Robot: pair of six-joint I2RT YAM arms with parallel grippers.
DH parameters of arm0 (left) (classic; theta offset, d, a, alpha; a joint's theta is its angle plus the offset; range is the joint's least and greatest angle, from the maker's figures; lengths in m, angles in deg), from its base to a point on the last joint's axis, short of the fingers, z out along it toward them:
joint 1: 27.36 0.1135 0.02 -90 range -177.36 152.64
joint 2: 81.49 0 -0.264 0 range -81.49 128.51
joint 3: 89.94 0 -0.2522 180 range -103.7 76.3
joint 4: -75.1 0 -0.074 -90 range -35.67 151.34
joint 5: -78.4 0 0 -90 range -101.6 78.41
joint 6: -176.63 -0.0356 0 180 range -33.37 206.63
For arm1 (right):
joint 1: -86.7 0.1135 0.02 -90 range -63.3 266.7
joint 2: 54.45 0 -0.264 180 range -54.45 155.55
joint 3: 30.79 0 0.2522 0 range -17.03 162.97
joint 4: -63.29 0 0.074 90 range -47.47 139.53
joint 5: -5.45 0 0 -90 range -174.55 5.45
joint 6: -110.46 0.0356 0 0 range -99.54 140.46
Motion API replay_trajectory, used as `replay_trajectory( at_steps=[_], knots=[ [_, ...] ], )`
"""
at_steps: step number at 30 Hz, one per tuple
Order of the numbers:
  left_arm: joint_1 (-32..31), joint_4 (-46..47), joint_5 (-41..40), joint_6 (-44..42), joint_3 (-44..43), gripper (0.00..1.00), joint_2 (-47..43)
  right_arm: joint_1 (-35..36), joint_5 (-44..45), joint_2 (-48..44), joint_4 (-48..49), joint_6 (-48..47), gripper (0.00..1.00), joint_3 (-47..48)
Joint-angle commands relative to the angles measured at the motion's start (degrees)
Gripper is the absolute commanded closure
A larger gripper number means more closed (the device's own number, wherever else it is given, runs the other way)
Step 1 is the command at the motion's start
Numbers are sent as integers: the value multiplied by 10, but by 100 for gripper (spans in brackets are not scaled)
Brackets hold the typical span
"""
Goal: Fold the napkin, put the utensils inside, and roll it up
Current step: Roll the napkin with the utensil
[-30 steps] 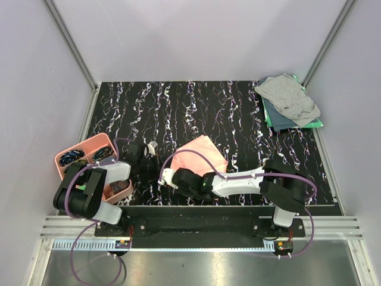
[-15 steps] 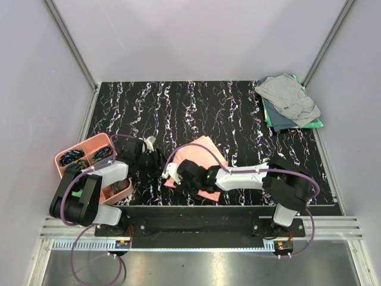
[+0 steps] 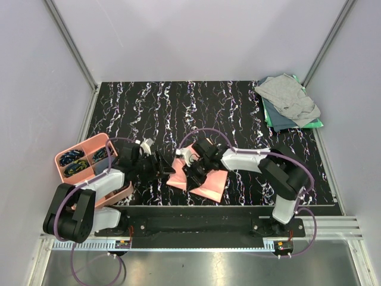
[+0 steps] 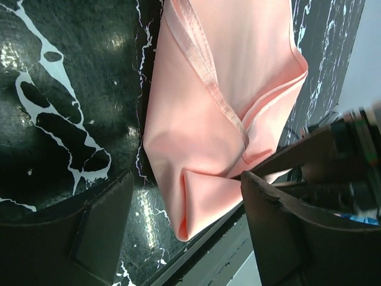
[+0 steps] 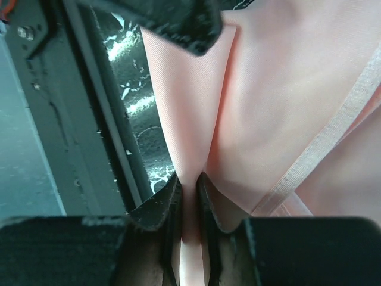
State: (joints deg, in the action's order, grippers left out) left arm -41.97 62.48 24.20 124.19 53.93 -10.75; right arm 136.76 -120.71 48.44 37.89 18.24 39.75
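Black white-veined table between pale walls bears napkin.

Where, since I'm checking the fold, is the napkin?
Top view: the napkin lies front-center, pinched by the right hand, just right of the left hand.

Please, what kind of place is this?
Probably a robot lab cell, not a dining room: a black marbled table enclosed by plain walls on metal framing, with a left arm and a right arm bolted at its near edge.

Black marbled table bears napkin, pink tray, folded cloths.
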Motion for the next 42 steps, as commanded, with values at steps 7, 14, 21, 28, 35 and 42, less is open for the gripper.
replay_trajectory(
  at_steps=[7,14,21,28,35,42],
  knots=[
    [-9,66,30,17,29,25,-3,-56,-174,93,-11,51,79,69],
    [-13,79,36,22,34,32,15,-73,-196,128,-30,56,79,93],
    [-20,107,38,32,42,55,41,-78,-198,145,-46,54,79,106],
    [-20,119,41,45,38,84,69,-79,-191,141,-55,53,77,111],
    [-20,57,32,38,20,100,80,-78,-136,79,-96,55,55,115],
    [-20,17,30,27,-4,100,90,-29,80,-48,-117,25,39,87]
  ],
)
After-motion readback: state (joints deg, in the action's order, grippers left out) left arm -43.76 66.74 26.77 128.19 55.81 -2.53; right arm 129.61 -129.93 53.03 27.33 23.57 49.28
